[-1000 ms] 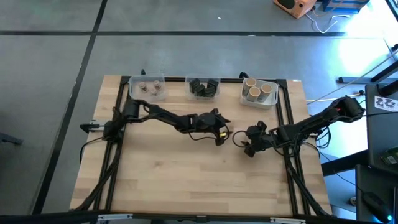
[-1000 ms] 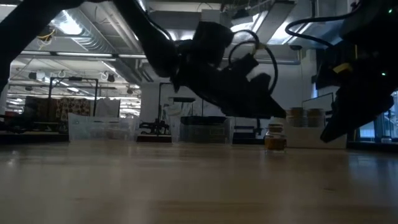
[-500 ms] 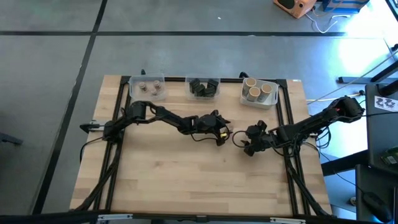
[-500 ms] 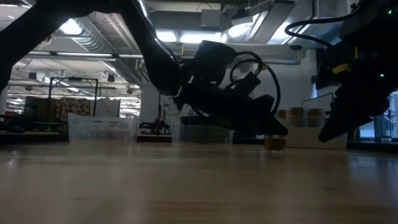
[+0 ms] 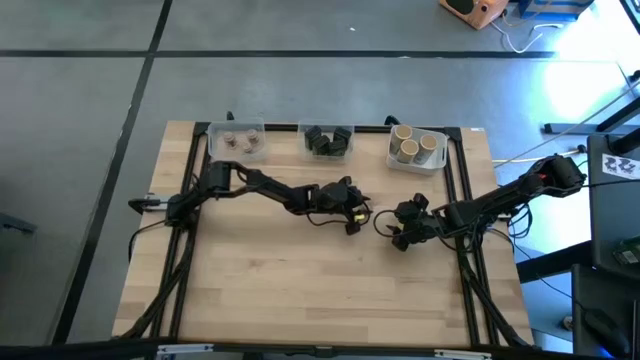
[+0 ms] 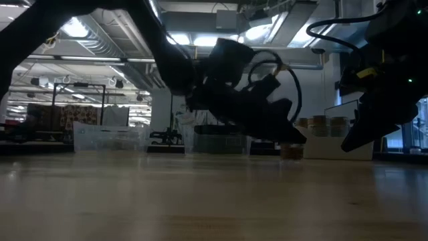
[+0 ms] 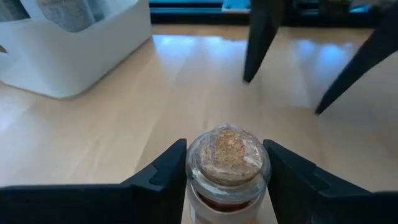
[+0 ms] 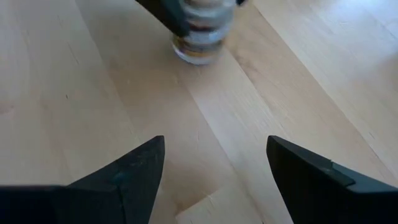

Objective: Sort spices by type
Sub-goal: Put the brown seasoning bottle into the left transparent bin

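Observation:
A small round glass jar [image 7: 227, 155] with a cork top and brownish filling is upright near the table's middle, also seen in the low view [image 6: 291, 152] and in the right wrist view [image 8: 200, 38]. My left gripper [image 7: 227, 169] is shut on it; in the high view [image 5: 352, 214] the gripper hides the jar. My right gripper [image 8: 214, 186] is open and hovers over bare wood just right of the jar [image 5: 402, 236]. Other spices sit sorted in three tubs at the far edge. My left gripper pinches the jar between its two fingers, one finger [image 7: 166, 169] on each side of the glass shoulder [image 7: 194, 165] just below the cork top. The fingers slant down at it from the table's left. The jar stays upright with its base [image 6: 291, 158] just off the table.
At the far edge stand a clear tub [image 5: 237, 142] of brownish-pink jars, a middle tub [image 5: 327, 141] of dark blocks and a white tub [image 5: 415, 149] of tan cylinders. The white tub's wall [image 7: 74, 56] shows close by. Bare wood fills the near half.
My left gripper has come down over the jar, and its fingers now cover most of the jar in the low view. The jar has stayed upright and is just lifting off the table.

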